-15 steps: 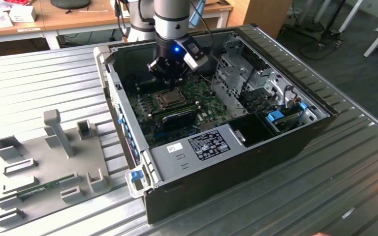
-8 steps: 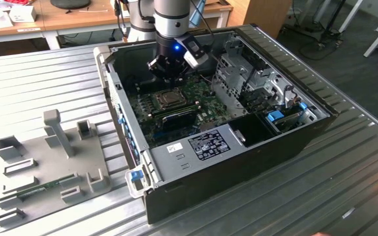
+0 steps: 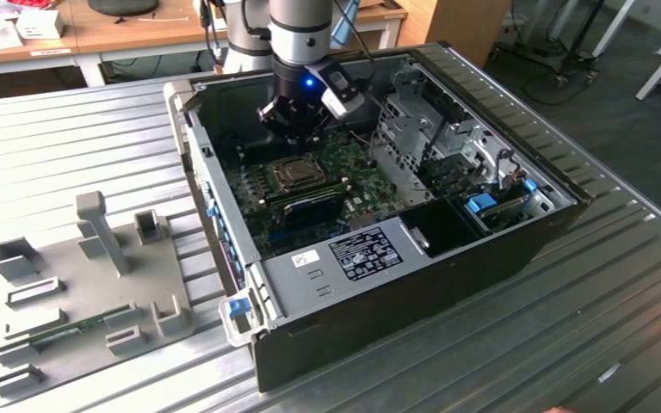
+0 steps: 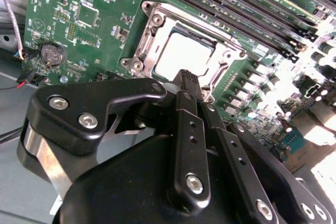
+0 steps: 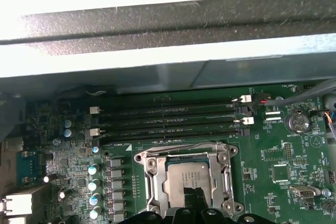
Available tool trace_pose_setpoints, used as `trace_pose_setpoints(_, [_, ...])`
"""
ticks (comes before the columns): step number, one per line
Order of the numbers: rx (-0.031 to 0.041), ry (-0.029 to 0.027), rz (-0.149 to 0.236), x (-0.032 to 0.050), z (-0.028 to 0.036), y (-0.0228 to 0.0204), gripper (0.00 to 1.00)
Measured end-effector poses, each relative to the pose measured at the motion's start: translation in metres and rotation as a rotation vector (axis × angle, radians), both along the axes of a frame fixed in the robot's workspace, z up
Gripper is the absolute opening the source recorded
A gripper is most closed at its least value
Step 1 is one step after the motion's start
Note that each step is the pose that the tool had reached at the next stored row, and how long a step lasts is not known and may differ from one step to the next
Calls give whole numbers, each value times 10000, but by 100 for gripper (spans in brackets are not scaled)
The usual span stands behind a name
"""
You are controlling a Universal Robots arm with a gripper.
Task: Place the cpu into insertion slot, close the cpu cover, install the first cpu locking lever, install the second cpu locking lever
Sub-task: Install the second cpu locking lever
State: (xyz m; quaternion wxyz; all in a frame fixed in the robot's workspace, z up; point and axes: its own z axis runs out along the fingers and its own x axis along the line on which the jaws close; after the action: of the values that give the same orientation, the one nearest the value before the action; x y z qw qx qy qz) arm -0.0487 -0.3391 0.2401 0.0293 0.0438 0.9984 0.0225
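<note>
Inside the open black computer case (image 3: 503,249), exterior view: your black gripper (image 3: 296,129) hangs just above the small square silver-rimmed insertion slot (image 3: 299,175); it's closed, holding nothing.

Second wrist view: flat silvery-beige square cpu (image 4: 184,56) sits in the slot, thin silver metal cpu cover (image 4: 152,35) framing it, gripper tip just beside. Chip is likely light, stiff, fragile; take by edges.

First wrist view: long black memory strips (image 5: 168,121) near; silver capacitors (image 5: 93,184) crowd one side.
</note>
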Motion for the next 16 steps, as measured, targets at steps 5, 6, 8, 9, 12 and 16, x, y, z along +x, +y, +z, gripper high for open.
trace_pose_setpoints(5, [6,-3,0,0,4,1,11])
trace_pose_setpoints(6, [3,-2,0,0,5,0,11])
trace_pose_setpoints(8, [-5,-1,1,0,6,0,11])
trace_pose_setpoints(9, [-21,0,1,0,6,-1,11])
trace_pose_setpoints(12, [-86,2,1,1,5,-16,11])
trace_pose_setpoints(16, [-179,5,1,1,5,-60,11])
